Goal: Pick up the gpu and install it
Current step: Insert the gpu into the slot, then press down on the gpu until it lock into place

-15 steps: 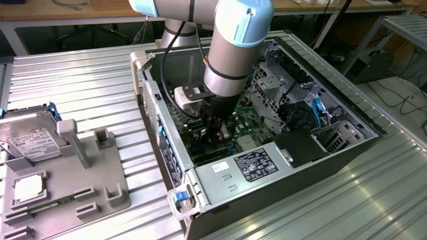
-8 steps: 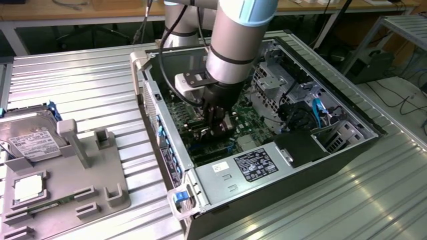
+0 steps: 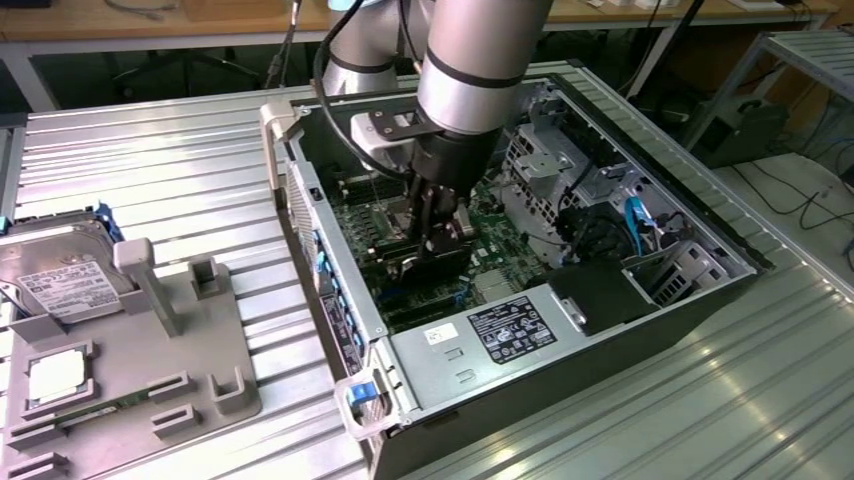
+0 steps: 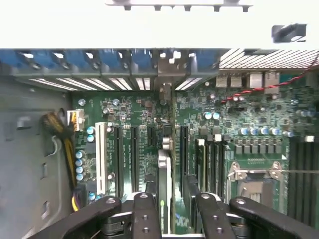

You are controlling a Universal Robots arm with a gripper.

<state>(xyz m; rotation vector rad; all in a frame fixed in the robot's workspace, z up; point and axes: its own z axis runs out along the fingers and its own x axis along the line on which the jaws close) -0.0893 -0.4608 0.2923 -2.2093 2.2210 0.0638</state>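
The gpu [image 3: 435, 262] stands on edge inside the open computer case [image 3: 400, 385], down on the green motherboard [image 3: 501, 245]. In the wrist view the gpu [image 4: 164, 172] shows edge-on in a slot, its silver bracket reaching the rear openings of the case. My gripper [image 3: 441, 238] reaches straight down over it. The two black fingers [image 4: 145, 211] flank the card, and the gripper [image 4: 169, 196] is clamped on it.
A grey fixture tray [image 3: 200, 385] at the exterior view's left holds a silver hard drive [image 3: 60, 270] and a square chip [image 3: 60, 375]. In the case are the power supply [image 3: 514, 330], drive cages [image 3: 547, 165], a white slot [image 4: 101, 157] and the processor socket [image 4: 254, 184].
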